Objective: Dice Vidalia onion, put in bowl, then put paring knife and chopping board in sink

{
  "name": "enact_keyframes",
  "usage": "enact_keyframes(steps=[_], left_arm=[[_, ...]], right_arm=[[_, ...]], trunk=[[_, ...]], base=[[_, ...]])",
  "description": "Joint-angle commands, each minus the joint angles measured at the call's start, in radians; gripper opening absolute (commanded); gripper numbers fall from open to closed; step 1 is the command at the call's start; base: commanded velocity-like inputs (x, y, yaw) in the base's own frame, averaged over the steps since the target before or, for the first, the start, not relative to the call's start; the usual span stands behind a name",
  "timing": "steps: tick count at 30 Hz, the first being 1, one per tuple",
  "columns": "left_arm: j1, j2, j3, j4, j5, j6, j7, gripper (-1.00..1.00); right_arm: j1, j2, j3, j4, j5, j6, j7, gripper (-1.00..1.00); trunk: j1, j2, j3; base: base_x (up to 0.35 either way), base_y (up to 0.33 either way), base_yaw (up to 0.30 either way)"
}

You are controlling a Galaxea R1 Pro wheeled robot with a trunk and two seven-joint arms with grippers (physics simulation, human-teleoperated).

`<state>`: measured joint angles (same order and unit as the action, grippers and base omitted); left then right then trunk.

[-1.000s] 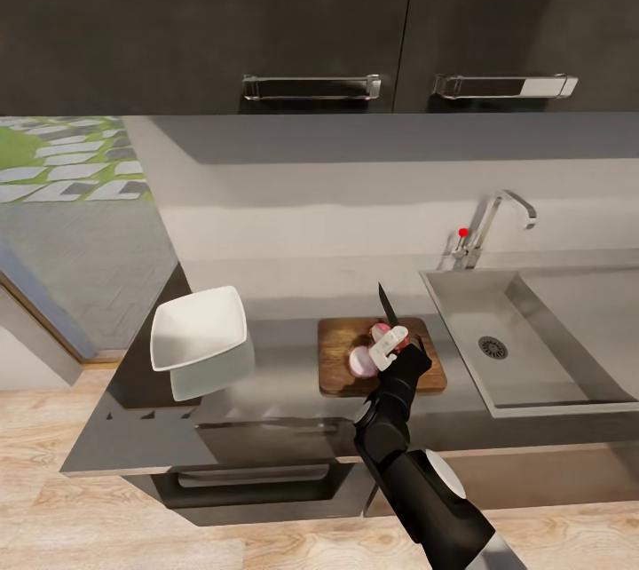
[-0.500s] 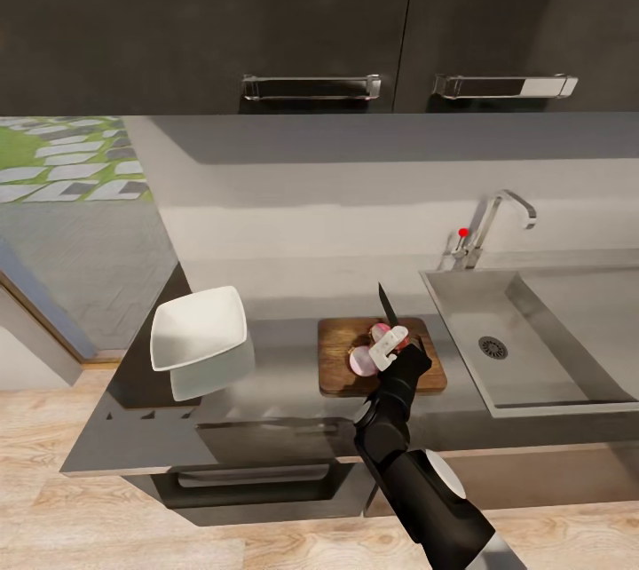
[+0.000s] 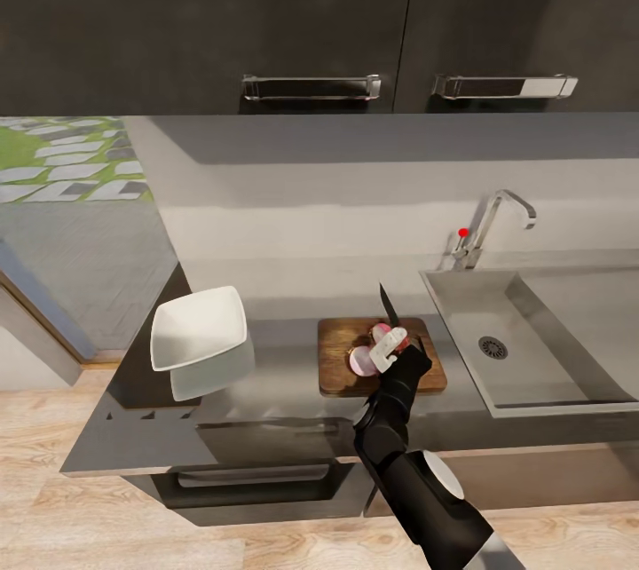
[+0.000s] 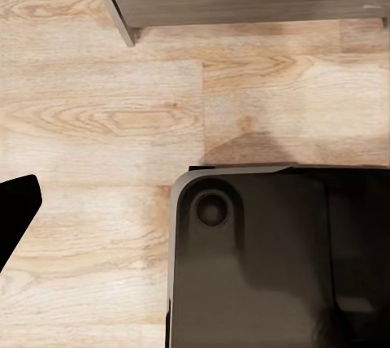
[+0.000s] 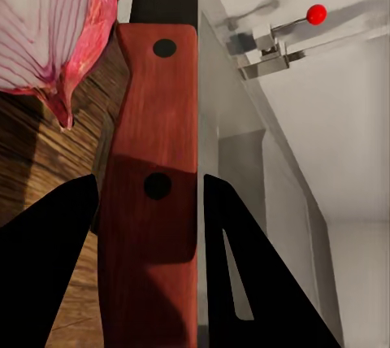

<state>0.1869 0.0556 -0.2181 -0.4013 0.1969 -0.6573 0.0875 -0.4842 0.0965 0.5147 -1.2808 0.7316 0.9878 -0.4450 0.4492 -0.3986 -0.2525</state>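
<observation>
The brown chopping board (image 3: 342, 344) lies on the grey countertop (image 3: 275, 348) just left of the sink (image 3: 532, 335). On it rest cut pieces of the pinkish Vidalia onion (image 3: 362, 362), one seen close up as onion (image 5: 49, 31) with a striped cut face. My right gripper (image 3: 390, 346) is shut on the paring knife (image 3: 388, 305), whose dark blade points up and away over the board. Up close the reddish-brown knife handle (image 5: 150, 202) sits between the two dark fingers (image 5: 57, 267). The white bowl (image 3: 199, 328) stands at the counter's left end.
A chrome tap (image 3: 488, 228) with a red knob (image 3: 462, 233) rises behind the sink, whose drain (image 3: 493, 347) is bare. Dark upper cabinets (image 3: 311, 19) hang above. The left wrist view looks down on wooden floor (image 4: 122, 120) and the robot's dark base (image 4: 276, 258).
</observation>
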Motion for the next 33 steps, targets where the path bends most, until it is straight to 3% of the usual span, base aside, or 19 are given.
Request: enact_keyframes(steps=[1,19,25,29,33], left_arm=[[0.0,0.001,-0.009,-0.002,0.004,-0.001,0.009,1.0],[0.0,0.001,-0.009,-0.002,0.004,-0.001,0.009,1.0],[0.0,0.001,-0.009,-0.002,0.004,-0.001,0.009,1.0],[0.0,0.001,-0.009,0.007,0.003,-0.002,0.009,1.0],[0.0,0.001,-0.008,0.01,-0.001,-0.003,0.009,1.0]], right_arm=[[-0.001,0.0,0.002,0.003,-0.072,-0.011,-0.006,-1.0],[-0.001,0.0,-0.001,0.001,-0.066,-0.014,-0.009,-1.0],[-0.001,0.001,-0.007,-0.061,-0.064,-0.012,-0.08,-1.0],[-0.001,0.004,-0.003,-0.082,-0.063,-0.009,-0.088,-1.0],[-0.001,0.045,0.002,-0.084,-0.056,-0.007,-0.089,-1.0]], trunk=[[0.001,-0.001,-0.002],[0.001,-0.001,-0.002],[0.001,-0.001,-0.002],[0.001,-0.001,-0.002],[0.001,-0.001,-0.002]], base=[[0.0,0.0,0.0],[0.0,0.0,0.0],[-0.153,-0.118,0.0],[-0.259,-0.169,0.0],[-0.318,0.012,0.0]])
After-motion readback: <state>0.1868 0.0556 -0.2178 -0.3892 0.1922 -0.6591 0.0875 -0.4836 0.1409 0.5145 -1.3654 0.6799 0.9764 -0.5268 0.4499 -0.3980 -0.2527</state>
